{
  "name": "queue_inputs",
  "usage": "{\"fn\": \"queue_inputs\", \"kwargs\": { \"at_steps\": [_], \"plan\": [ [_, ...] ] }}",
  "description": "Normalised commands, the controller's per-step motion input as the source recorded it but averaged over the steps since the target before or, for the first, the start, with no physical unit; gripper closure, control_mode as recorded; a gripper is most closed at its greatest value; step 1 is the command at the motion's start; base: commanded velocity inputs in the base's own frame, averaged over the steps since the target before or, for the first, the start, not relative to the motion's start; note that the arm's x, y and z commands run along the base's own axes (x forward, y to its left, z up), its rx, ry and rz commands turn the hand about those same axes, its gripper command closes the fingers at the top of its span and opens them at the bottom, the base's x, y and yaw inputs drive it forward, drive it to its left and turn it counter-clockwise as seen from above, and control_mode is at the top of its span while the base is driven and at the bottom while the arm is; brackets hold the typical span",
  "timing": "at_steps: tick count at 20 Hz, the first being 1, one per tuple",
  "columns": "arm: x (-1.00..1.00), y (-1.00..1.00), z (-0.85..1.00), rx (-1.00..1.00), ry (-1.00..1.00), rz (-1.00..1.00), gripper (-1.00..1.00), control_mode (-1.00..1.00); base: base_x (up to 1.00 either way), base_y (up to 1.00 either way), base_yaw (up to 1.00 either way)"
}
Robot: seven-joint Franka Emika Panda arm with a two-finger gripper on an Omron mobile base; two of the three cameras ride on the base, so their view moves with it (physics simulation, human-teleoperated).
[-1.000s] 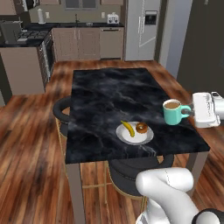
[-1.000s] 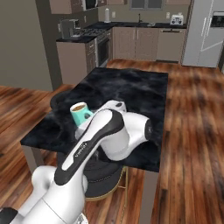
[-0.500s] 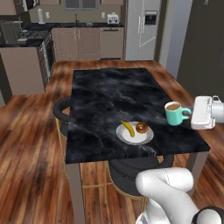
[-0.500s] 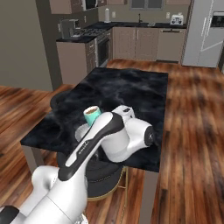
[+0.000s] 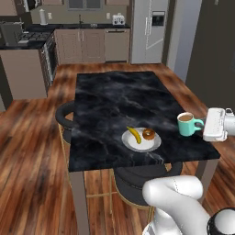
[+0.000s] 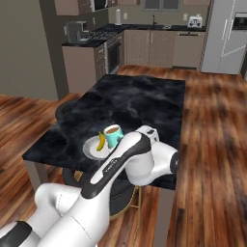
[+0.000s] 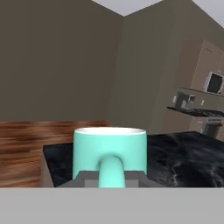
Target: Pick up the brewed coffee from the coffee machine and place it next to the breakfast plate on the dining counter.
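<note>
teal mug held by its handle in the gripper (upright)

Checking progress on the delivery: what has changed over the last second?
The gripper has carried the mug to the right in the left base view, away from the plate, and slightly lower over the counter. It remains shut on the handle; plate unmoved.

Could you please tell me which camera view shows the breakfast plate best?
The left base view: the breakfast plate lies unobstructed with its banana and doughnut. In the right base view the mug and arm partly cover it.
</note>
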Motion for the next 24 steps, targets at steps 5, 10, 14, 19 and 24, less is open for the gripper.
{"fn": "queue_inputs", "kwargs": {
  "at_steps": [5, 10, 14, 19, 24],
  "plan": [
    [0.35, -0.26, -0.16, 0.01, 0.00, 0.00, 1.00, -1.00, 0.00, 0.00, 0.00],
    [0.35, -0.07, -0.17, 0.00, 0.00, 0.00, 1.00, -1.00, 0.00, 0.00, 0.00],
    [0.38, -0.01, -0.19, 0.00, 0.00, 0.00, 1.00, -1.00, 0.00, 0.00, 0.00],
    [0.34, 0.00, -0.26, 0.00, 0.00, 0.00, 1.00, -1.00, 0.00, 0.00, 0.00],
    [0.40, 0.00, -0.33, 0.00, 0.00, 0.00, 1.00, -1.00, 0.00, 0.00, 0.00]
  ]
}}
